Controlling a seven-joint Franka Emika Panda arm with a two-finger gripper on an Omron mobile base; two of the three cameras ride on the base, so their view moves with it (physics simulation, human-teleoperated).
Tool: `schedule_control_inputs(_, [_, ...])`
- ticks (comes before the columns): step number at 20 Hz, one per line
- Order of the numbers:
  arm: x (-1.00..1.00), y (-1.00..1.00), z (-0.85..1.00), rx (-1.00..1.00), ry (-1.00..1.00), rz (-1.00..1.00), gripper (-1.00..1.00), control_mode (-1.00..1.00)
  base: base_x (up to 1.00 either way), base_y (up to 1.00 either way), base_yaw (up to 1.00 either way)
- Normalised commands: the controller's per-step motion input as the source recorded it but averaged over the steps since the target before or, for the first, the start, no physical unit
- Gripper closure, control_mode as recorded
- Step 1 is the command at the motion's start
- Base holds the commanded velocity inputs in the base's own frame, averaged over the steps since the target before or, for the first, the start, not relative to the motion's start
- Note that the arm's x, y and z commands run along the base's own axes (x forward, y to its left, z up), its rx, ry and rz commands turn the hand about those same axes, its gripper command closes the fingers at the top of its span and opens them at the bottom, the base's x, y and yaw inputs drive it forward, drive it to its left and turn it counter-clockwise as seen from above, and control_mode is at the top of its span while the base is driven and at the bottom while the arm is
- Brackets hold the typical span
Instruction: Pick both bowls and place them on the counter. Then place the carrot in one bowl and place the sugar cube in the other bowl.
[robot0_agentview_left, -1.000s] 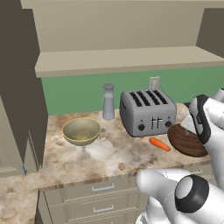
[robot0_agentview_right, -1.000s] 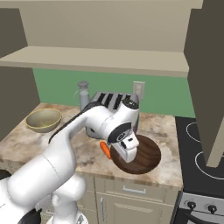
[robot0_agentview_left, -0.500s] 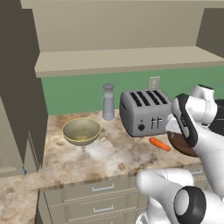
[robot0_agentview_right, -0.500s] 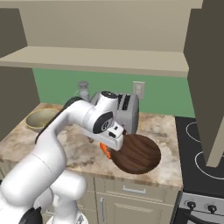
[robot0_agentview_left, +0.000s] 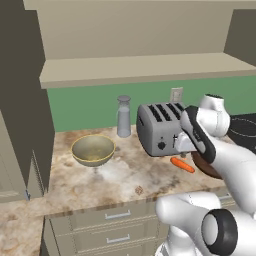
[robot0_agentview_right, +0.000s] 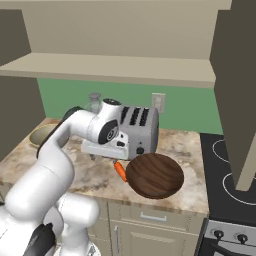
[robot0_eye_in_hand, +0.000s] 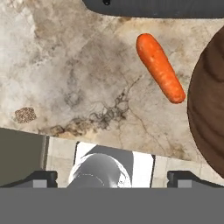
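arm (robot0_agentview_right: 60, 150): glossy white rounded links | joints: dark grey rings

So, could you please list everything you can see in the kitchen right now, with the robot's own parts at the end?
Beige bowl: one, beige-olive with a yellowish rim, left part of the counter.
Wooden bowl: one, dark brown, wide and shallow, on the counter in front of the toaster, near the edge.
Carrot: one, bright orange, lying on the counter just beside the wooden bowl.
Sugar cube: one, speckled tan, on the counter near its front edge.
Toaster: one, grey, at the back of the counter.
Jar: one, grey, left of the toaster by the wall.
Counter: one, mottled beige-brown stone.
Stove: one, black, right of the counter.
Shelf: one, beige, on the wall.
Pincer: one, dark tips, open and empty, above the counter near the carrot.
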Motion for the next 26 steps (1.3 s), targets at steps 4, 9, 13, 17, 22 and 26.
schedule_control_inputs(4, [0.20, 0.22, -0.19, -0.03, -0.02, 0.21, -1.00, -1.00, 0.00, 0.00, 0.00])
schedule_control_inputs(9, [0.16, 0.12, -0.38, -0.09, -0.07, 0.11, -1.00, -1.00, 0.00, 0.00, 0.00])
schedule_control_inputs(13, [0.20, 0.09, -0.38, -0.04, -0.09, 0.08, -1.00, -1.00, 0.00, 0.00, 0.00])
schedule_control_inputs(17, [0.27, 0.17, -0.33, -0.06, -0.11, 0.05, -1.00, -1.00, 0.00, 0.00, 0.00])
schedule_control_inputs(22, [0.22, 0.01, -0.28, -0.09, -0.09, 0.01, -1.00, -1.00, 0.00, 0.00, 0.00])
schedule_control_inputs(26, [0.26, -0.03, -0.23, -0.10, -0.05, 0.00, -1.00, -1.00, 0.00, 0.00, 0.00])
